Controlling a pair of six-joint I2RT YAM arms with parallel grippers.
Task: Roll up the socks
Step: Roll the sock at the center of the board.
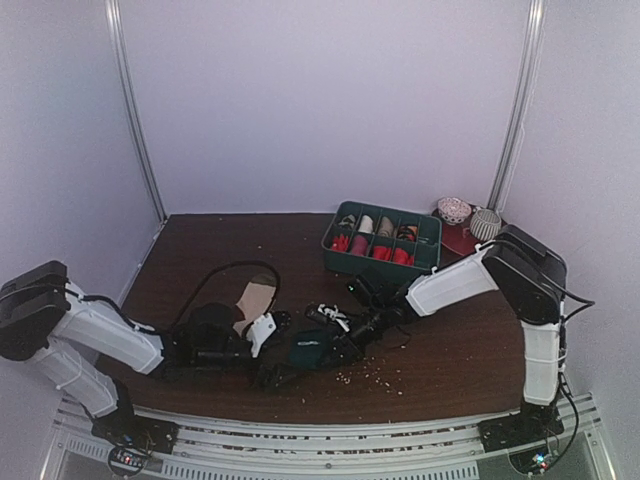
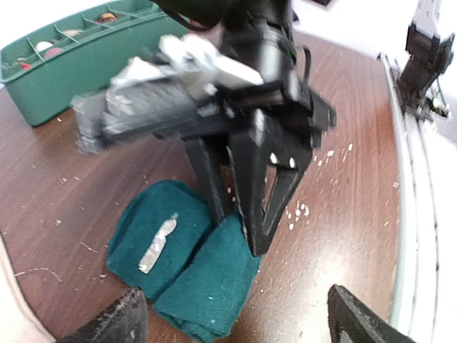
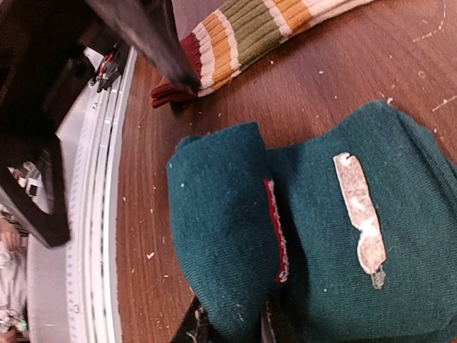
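Right gripper (image 3: 228,327): jaws narrow, pinching the folded dark teal fabric sock (image 3: 214,236) at its edge. Left gripper (image 2: 235,314): jaws wide, empty, that sock just ahead. Striped beige fabric sock (image 3: 250,28): beside left gripper.

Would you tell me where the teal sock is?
In the top view, the teal sock lies front centre on the table, just right of the striped sock.

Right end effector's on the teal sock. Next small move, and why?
Probably have the right end effector turn its pinched fold over the flat half of the teal sock. It looks closed on the fold's edge, the sock lies folded but not yet rolled, and the left end effector hangs open, holding nothing.
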